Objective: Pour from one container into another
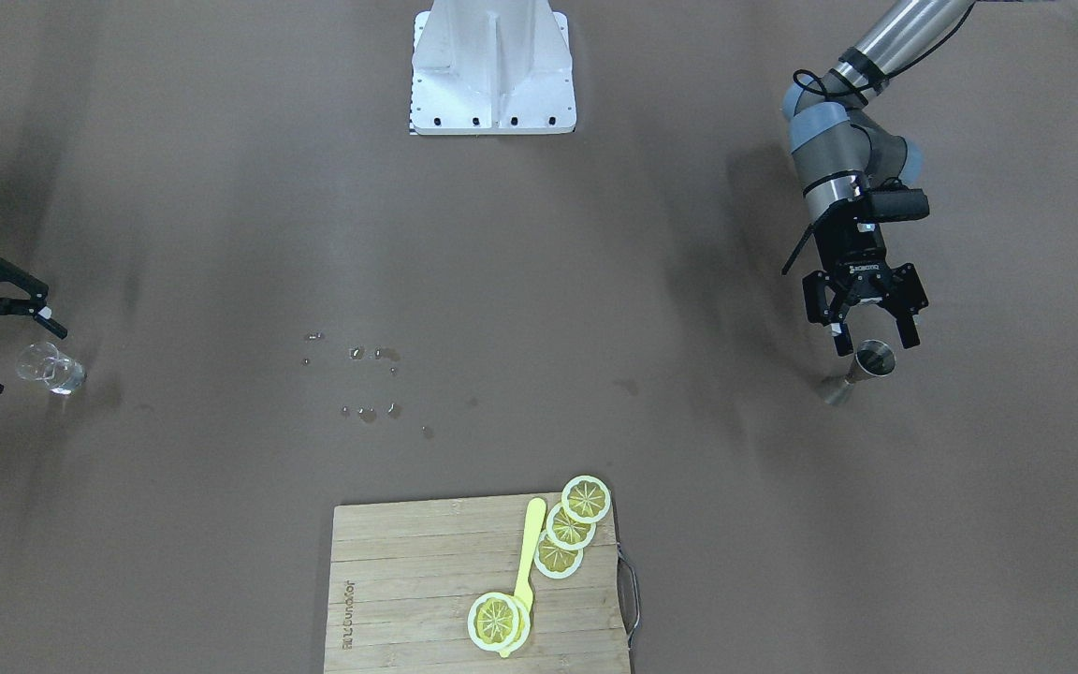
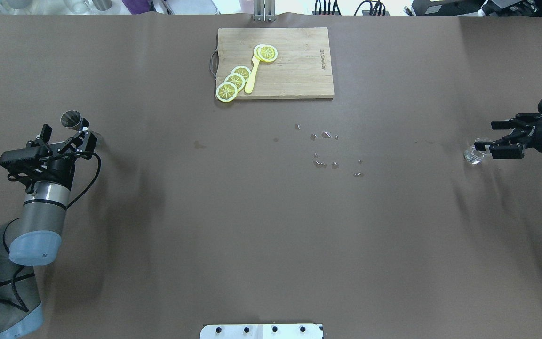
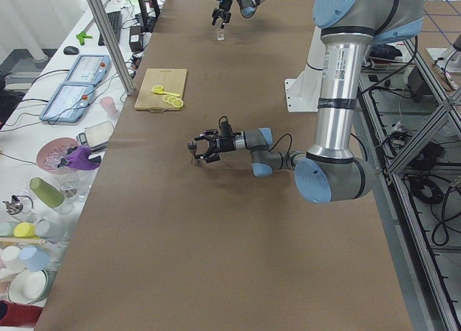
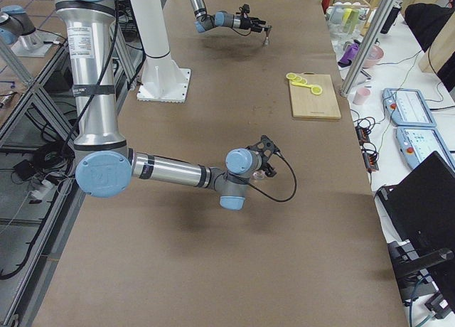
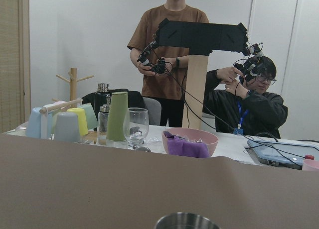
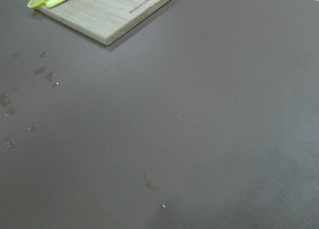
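Observation:
A small metal measuring cup (image 1: 875, 360) stands upright near the table's left end; it also shows as the cup (image 2: 70, 118). My left gripper (image 1: 876, 339) hovers open just behind and above it, fingers apart on either side, holding nothing. The cup's rim (image 5: 186, 221) peeks in at the bottom of the left wrist view. Near the opposite end stands a clear glass (image 1: 50, 367), the same glass (image 2: 474, 154). My right gripper (image 1: 24, 357) is open at the glass, which sits by its fingertips; I cannot tell whether they touch. The right wrist view shows neither glass nor fingers.
A wooden cutting board (image 2: 299, 70) with lemon slices (image 2: 233, 81) and a yellow utensil (image 2: 252, 75) lies at the far middle edge. Water droplets (image 2: 325, 150) are scattered mid-table. The robot base (image 1: 492, 65) is at the near edge. Two people (image 5: 172, 50) are beyond the table.

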Controlling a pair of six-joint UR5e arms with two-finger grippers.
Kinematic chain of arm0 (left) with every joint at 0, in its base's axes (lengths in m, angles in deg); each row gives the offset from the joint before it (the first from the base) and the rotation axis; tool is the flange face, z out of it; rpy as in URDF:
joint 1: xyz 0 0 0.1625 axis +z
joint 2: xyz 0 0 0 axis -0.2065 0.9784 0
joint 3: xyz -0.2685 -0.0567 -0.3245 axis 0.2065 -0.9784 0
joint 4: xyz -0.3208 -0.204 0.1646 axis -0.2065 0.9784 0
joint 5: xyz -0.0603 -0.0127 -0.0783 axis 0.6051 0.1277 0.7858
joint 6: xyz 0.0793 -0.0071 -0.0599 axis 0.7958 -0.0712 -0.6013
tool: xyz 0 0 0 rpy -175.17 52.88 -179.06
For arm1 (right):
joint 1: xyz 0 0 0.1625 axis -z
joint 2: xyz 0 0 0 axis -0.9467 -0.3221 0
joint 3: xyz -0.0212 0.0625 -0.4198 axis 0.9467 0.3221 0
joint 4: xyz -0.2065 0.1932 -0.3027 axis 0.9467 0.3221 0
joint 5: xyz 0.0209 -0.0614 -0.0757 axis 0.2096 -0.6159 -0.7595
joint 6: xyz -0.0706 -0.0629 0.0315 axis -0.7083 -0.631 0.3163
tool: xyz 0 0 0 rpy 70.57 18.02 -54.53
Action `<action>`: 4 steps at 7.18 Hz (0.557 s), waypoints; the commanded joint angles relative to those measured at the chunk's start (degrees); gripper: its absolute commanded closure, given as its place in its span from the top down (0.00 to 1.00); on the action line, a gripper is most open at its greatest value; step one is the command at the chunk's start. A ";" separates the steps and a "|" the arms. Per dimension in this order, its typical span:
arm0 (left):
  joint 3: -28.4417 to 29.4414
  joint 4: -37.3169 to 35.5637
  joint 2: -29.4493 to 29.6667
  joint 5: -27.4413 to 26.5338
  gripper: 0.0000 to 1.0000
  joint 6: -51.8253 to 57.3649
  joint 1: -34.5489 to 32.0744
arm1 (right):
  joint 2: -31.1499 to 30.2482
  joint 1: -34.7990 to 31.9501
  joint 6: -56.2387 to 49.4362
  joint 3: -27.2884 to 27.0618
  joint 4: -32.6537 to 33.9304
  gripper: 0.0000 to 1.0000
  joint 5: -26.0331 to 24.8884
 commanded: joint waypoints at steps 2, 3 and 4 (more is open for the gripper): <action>-0.96 -15.77 0.62 -3.84 0.97 -13.18 0.12 | 0.15 1.66 -2.47 2.67 -4.35 1.00 -3.23; -0.79 -15.72 0.80 -3.49 0.97 -13.47 0.38 | 0.15 2.09 -3.46 3.55 -4.44 1.00 -4.21; -0.70 -15.89 0.98 -3.40 0.97 -14.43 1.17 | 0.15 2.36 -3.90 4.00 -4.88 1.00 -4.30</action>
